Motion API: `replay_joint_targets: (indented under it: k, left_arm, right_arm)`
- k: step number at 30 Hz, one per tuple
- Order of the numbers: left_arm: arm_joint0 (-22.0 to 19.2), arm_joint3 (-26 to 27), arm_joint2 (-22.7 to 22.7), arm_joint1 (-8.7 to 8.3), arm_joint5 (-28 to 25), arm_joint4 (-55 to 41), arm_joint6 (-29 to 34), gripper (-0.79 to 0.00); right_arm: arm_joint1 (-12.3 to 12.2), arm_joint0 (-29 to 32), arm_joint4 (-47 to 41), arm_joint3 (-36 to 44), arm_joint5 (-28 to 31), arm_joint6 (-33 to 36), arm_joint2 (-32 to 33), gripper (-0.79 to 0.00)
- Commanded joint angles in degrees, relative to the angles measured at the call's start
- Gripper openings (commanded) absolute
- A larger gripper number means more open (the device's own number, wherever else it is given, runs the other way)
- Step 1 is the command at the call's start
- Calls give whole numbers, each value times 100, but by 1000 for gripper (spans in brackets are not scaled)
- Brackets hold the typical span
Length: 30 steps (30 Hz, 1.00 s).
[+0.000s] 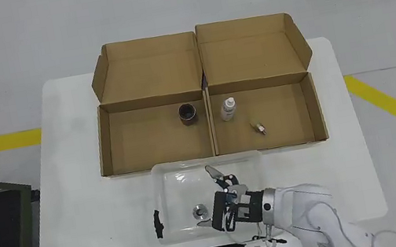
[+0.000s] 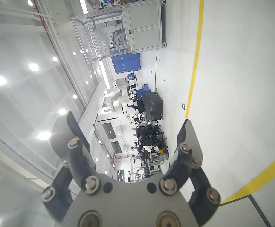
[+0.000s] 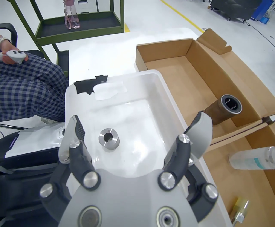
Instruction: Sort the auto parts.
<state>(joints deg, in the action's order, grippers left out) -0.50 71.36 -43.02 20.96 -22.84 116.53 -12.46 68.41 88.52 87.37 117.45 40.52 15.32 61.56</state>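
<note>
We've right gripper point(image 3: 138, 119) & left gripper point(image 2: 128, 119) w/ jaws apart; closing off-ctr on the steel bushing point(image 3: 109, 139) cld skid it across the tray point(image 3: 169, 94).

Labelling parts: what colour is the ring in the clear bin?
Silver metal; the ring shows best in the right wrist view.
</note>
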Motion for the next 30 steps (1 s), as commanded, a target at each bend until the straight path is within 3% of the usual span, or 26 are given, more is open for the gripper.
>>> replay_joint_targets:
  k: [1,30]
  left_arm:
    - [0,0,0,0,0,0,0,0]
    - [0,0,0,0,0,0,0,0]
  right_arm:
    - [-17,9,26,-69,24,-25,35,-49]
    - [-31,-603,485,-909,1,209,-619,-108]
